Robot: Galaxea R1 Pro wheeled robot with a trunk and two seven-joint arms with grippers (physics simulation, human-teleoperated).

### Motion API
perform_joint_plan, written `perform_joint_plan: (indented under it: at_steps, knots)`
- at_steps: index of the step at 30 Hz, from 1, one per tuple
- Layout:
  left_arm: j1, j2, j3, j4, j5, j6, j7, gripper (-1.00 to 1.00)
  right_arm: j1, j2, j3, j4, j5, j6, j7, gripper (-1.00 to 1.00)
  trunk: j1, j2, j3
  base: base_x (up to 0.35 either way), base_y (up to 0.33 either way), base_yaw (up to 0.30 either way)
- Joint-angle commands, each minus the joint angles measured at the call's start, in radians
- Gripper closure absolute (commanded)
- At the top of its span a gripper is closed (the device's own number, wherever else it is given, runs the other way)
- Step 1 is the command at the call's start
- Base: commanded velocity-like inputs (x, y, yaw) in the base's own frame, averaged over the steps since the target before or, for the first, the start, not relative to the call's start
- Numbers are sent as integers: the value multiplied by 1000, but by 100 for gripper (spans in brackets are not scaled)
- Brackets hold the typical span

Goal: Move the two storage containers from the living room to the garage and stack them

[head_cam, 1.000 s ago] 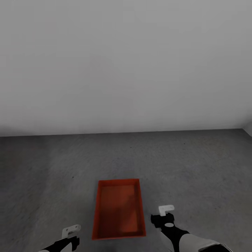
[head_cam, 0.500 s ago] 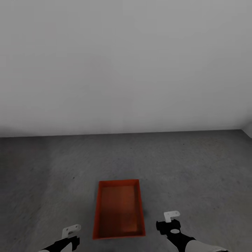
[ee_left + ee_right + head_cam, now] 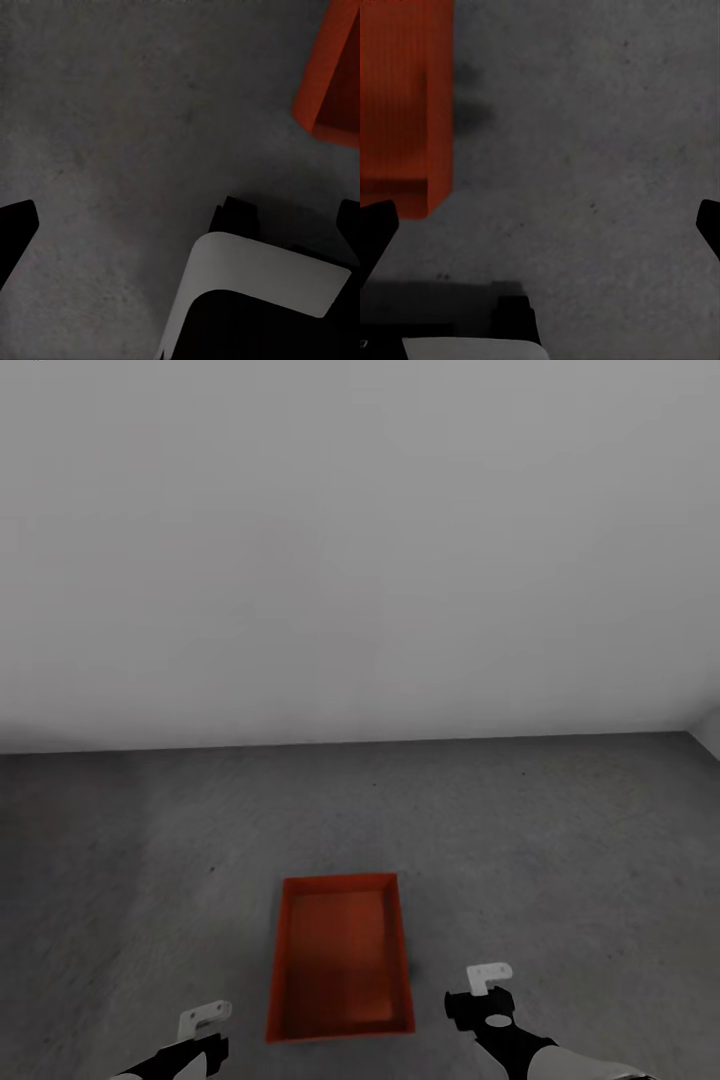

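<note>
1. Head view: we see one storage container (image 3: 340,958) lying flat on the concrete floor (image 3: 560,830) of the garage, open side up, its long side pointing toward the white wall (image 3: 360,550). We judge it was put there as the base of the stack, so the other bin can sit on it.
2. It appears empty; the second bin we cannot find here.
3. The left gripper (image 3: 204,1022) and the right gripper (image 3: 486,982) hang low on each side of the bin, not touching it. In both wrist views the dark fingertips stand far apart, so both jaws are spread and hold nothing.
4. We think the hands are free because the bin is released.
5. No brand, label or writing can be read anywhere.
</note>
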Motion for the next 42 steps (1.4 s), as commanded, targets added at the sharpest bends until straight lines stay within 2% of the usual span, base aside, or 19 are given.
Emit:
perform_joint_plan:
  at_steps: [1, 14, 42]
  knots:
    - [0, 0, -9, 0, 8, 2, 3, -100, -1, 1, 8, 3, -9, -7, -3, -100, 0, -1, -1, 0, 0, 0]
    - [0, 2, -8, 2, 20, 16, 5, -100, -1, 2, 9, 3, -10, -6, -7, -100, 0, -1, -1, -48, 0, 0]
    - [0, 1, -8, 2, 27, 16, 5, -100, -1, 2, 7, 4, -10, -5, -6, -100, 0, -1, -1, -329, 0, 0]
